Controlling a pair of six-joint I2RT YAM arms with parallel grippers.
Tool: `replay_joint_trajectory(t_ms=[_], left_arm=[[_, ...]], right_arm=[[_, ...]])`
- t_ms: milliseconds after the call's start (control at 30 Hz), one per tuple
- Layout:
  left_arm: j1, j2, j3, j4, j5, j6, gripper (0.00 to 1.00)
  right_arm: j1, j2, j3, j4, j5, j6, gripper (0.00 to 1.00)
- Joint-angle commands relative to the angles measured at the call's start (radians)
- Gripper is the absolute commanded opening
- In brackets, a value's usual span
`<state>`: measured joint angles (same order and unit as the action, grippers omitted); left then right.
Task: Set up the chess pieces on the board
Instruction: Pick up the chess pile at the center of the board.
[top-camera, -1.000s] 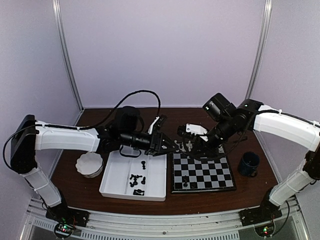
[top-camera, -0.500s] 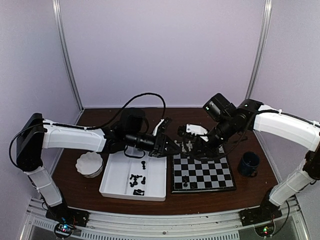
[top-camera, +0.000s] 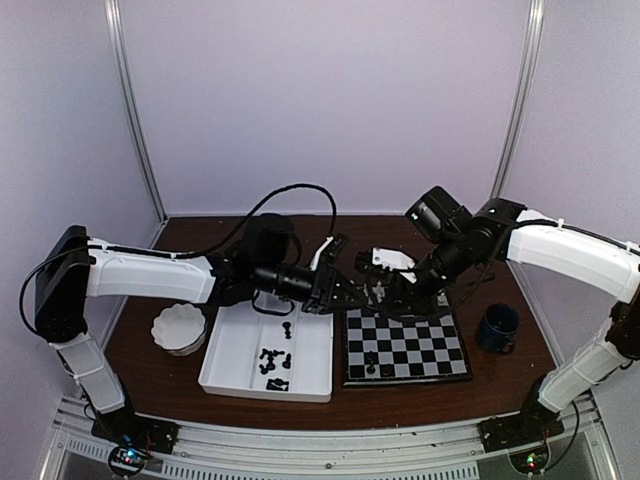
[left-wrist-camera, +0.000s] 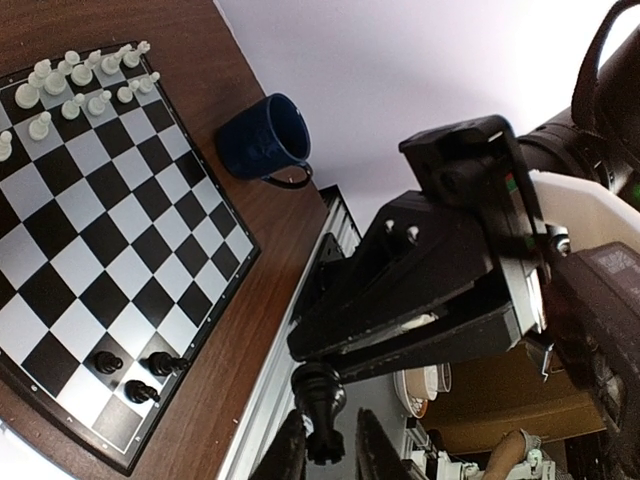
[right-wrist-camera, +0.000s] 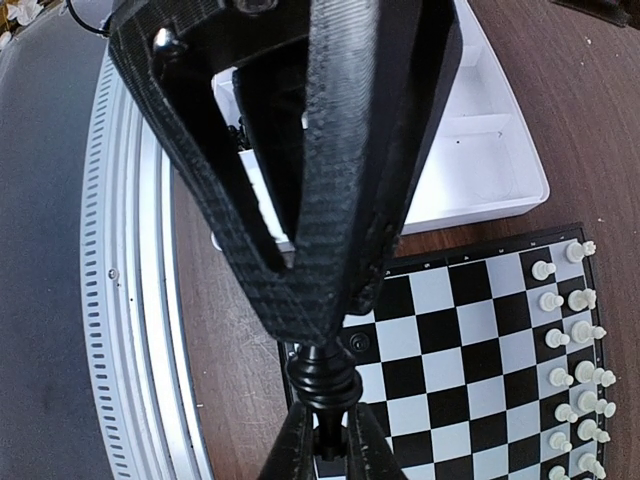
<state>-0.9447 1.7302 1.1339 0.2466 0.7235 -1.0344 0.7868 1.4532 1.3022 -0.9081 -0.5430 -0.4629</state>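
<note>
Far left on the dark wood table (top-camera: 140, 372) is a white scalloped bowl (top-camera: 178, 328), looks glossy. Just beside it is a white rectangular divided tray (top-camera: 232, 372) of smooth plastic, with a handful of loose black chessmen (top-camera: 272, 358) lying in its right compartment.

The left arm (top-camera: 150, 277), white shells with black joints, stretches low and nearly flat to the right over the tray's far end. The left jaws end up by the board's far left corner, nearly together and pinched on a black chessman (left-wrist-camera: 318, 400) with a round head and a ringed collar, held clear of the table.

The board (top-camera: 408, 350) is a small black and pale checked square with a thin dark border. White chessmen (left-wrist-camera: 80, 80) crowd its far rows and three black ones (left-wrist-camera: 135, 375) stand at the near left corner.

The right arm (top-camera: 560, 250) comes in from the right, elbow high, angled down over the board's far left part. The right jaws are clamped on the same black chessman (right-wrist-camera: 322, 385).

A dark blue mug (top-camera: 497, 328) sits right of the board.
</note>
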Motion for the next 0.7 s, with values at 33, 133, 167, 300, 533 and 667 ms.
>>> replay_joint_trajectory(t_ms=[33, 133, 167, 300, 533, 667], left_arm=[[-0.008, 0.017, 0.021, 0.058, 0.024, -0.005, 0.15], [-0.008, 0.011, 0.018, 0.05, 0.012, -0.001, 0.1], [-0.009, 0.009, 0.021, 0.033, 0.003, 0.007, 0.09], [-0.01, -0.007, 0.075, -0.176, -0.061, 0.126, 0.07], [-0.066, 0.021, 0.247, -0.658, -0.267, 0.415, 0.06], [-0.119, 0.078, 0.326, -0.829, -0.357, 0.499, 0.05]], right_arm=[[-0.003, 0.001, 0.005, 0.014, 0.004, 0.007, 0.09], [-0.003, -0.005, -0.001, 0.011, 0.019, 0.004, 0.08], [-0.003, -0.011, -0.009, 0.009, 0.03, 0.0, 0.08], [-0.019, -0.072, -0.076, 0.006, 0.089, -0.028, 0.07], [-0.133, -0.198, -0.253, 0.005, 0.114, -0.048, 0.07], [-0.261, -0.26, -0.315, 0.016, 0.083, -0.054, 0.07]])
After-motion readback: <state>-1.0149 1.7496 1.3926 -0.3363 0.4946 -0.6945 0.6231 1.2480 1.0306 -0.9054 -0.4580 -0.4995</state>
